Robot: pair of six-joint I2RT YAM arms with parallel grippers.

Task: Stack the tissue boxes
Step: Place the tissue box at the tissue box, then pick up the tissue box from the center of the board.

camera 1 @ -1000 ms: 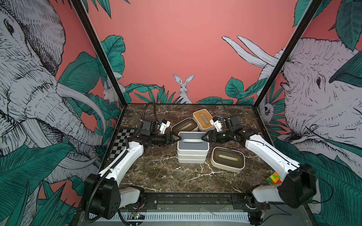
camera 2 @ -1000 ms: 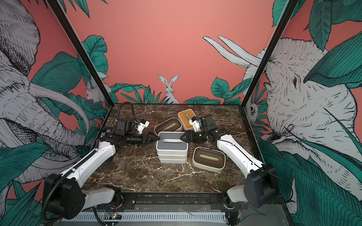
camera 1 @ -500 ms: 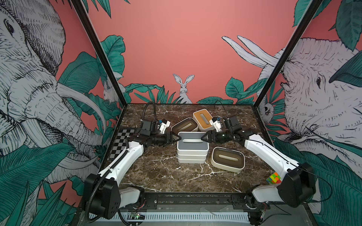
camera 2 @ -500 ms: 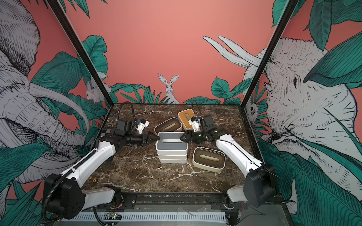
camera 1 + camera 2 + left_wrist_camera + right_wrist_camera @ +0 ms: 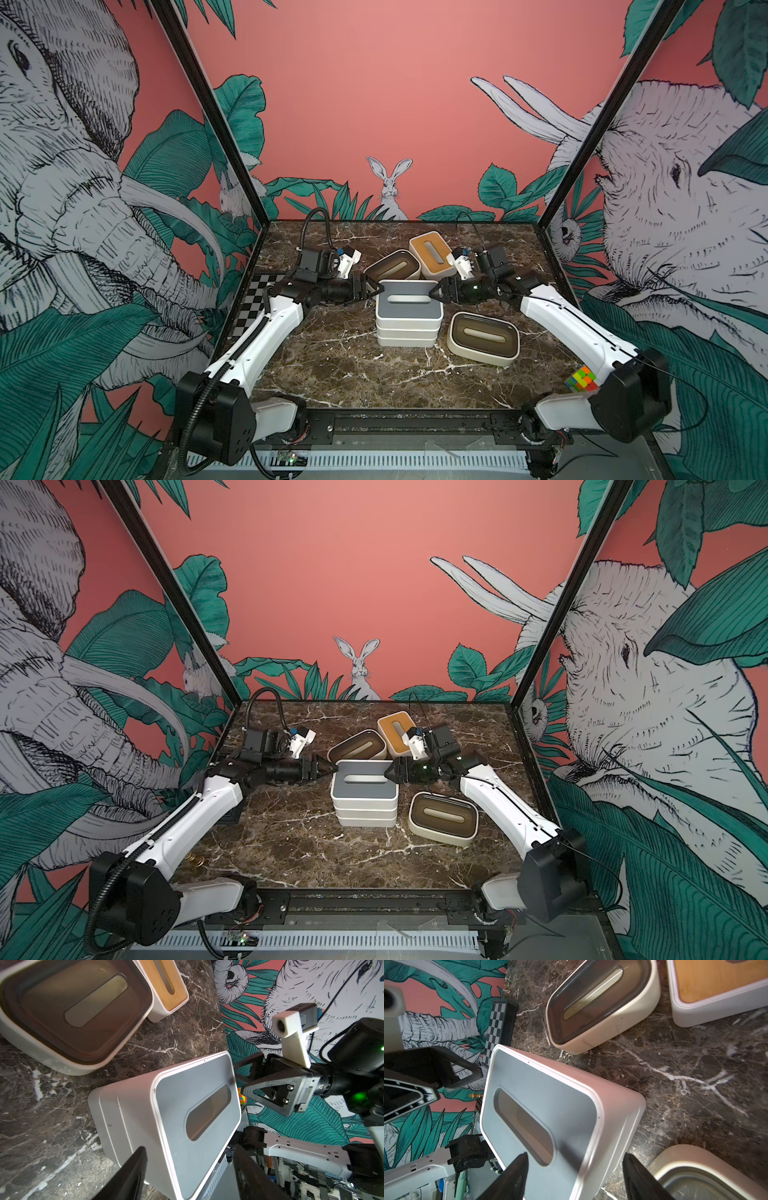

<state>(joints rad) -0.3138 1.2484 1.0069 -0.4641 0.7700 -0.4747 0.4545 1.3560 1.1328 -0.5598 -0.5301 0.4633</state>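
At desk (image 5: 332, 365) centre, showing three tissue boxes (image 5: 408, 332) stacked under a grey lid (image 5: 426, 308), leaving the near brown-lidded box (image 5: 484, 337), far brown-lidded box (image 5: 392, 266) and bamboo-lidded box (image 5: 432, 253) lying loose nearby, with left end effector (image 5: 374, 291) and right end effector (image 5: 432, 292) hovering spread wide, empty, flanking the top.

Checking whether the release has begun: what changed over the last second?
The right gripper opened its jaws wider at the end of the top grey-lidded box, apparently letting go. The left gripper, open at the opposite end, the stack, both brown-lidded boxes and the tan-lidded box stayed put.
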